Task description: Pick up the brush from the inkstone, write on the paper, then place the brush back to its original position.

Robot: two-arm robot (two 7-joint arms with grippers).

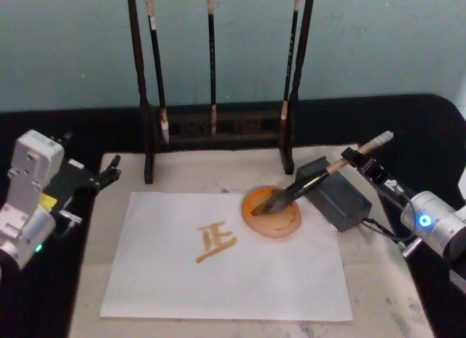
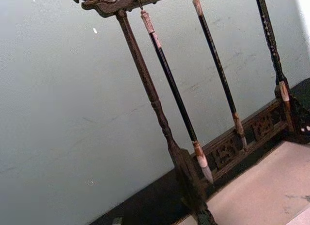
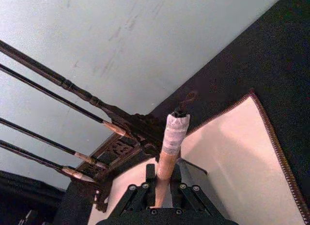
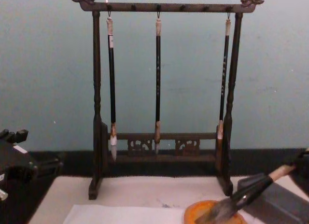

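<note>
The brush lies slanted, its bushy tip resting in a round orange ink dish and its black shaft crossing the dark grey inkstone. My right gripper is shut on the pale upper handle, low over the mat's right side. In the chest view the brush slopes down into the dish. The white paper carries an orange written character. My left gripper is parked off the mat's left edge, open and holding nothing.
A dark wooden brush rack stands behind the paper with three thin black brushes hanging from it. The beige mat lies on a black tabletop. A pale green wall closes the back.
</note>
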